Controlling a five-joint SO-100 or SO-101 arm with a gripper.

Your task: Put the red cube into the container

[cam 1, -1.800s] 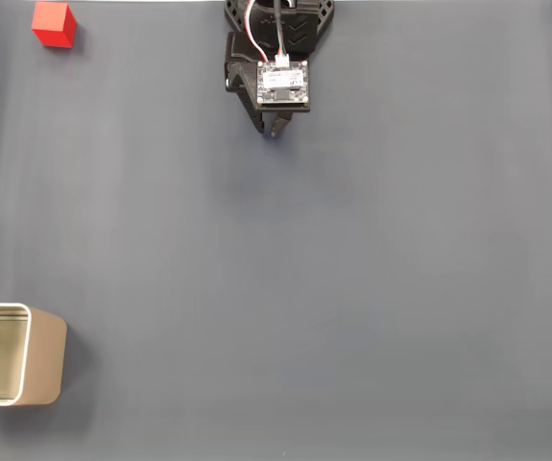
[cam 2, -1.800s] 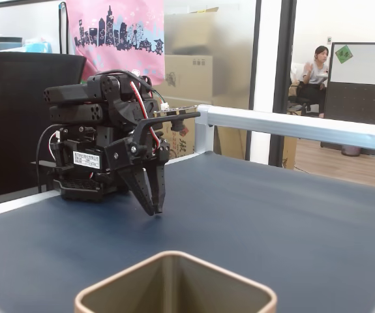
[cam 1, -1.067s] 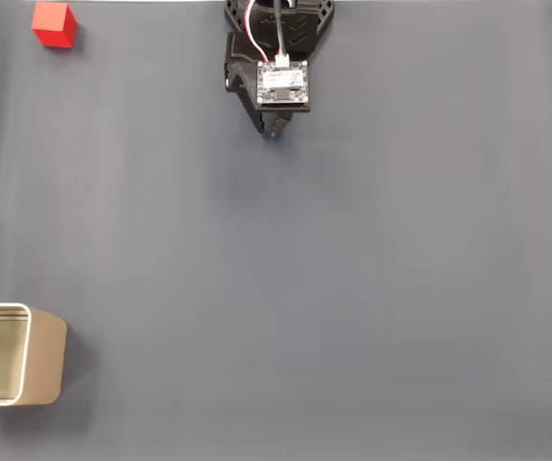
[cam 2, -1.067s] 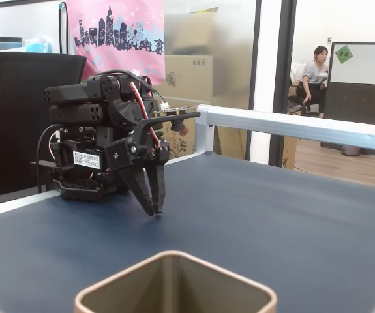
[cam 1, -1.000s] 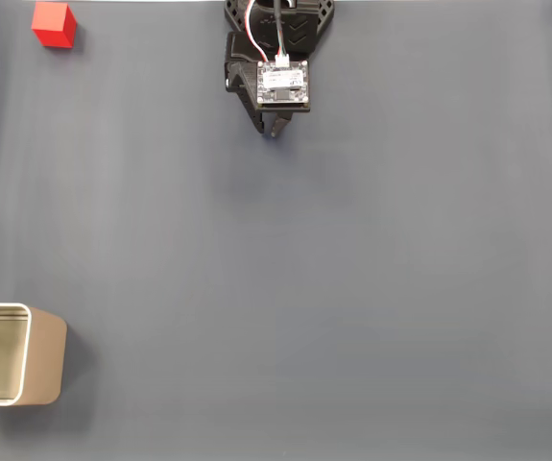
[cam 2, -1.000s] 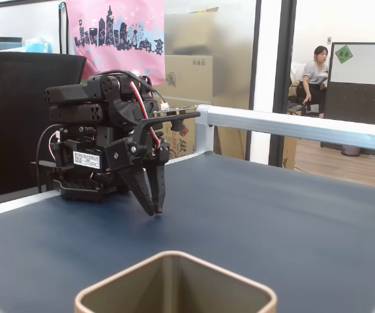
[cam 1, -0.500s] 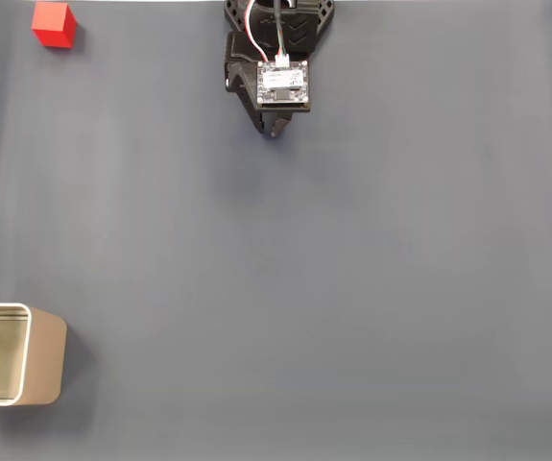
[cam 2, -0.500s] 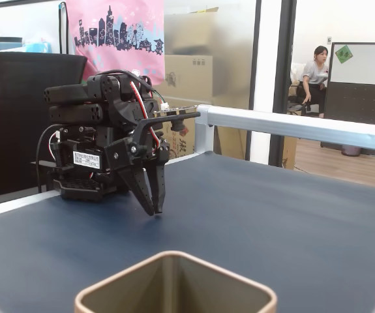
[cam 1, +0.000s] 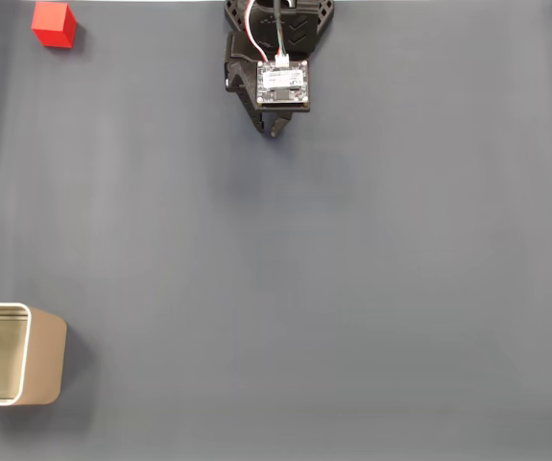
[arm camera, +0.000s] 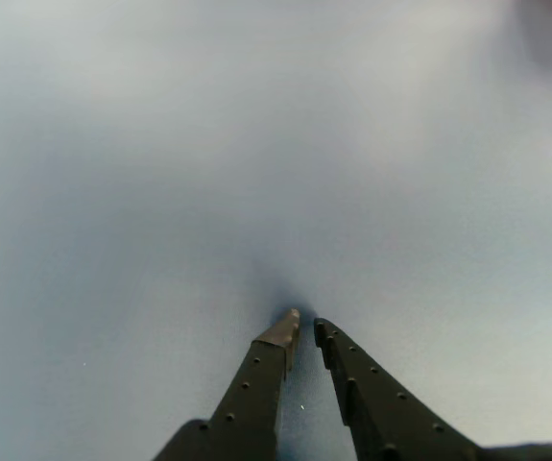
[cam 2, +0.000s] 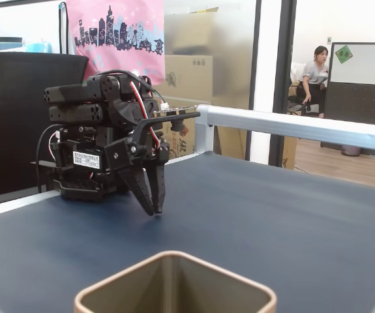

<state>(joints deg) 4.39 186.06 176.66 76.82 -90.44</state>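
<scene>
Nothing has shifted since the earlier pictures: arm, cube and tin sit where they were. Nearest in a fixed view stands the container (cam 2: pixel 174 287), open and empty. Beyond it the gripper (cam 2: pixel 156 210) points down just above the dark mat (cam 1: pixel 352 269), its fingers nearly together on nothing. Farthest off, the red cube (cam 1: pixel 54 24) lies in the top-left corner of a fixed view, well apart from the gripper and from the container.

A dark blue tabletop (cam 2: pixel 272 215) fills the front. At 11 o'clock hangs a pink skyline banner (cam 2: pixel 115 32); at 2 o'clock a person (cam 2: pixel 315 68) sits near a whiteboard (cam 2: pixel 363 64).
</scene>
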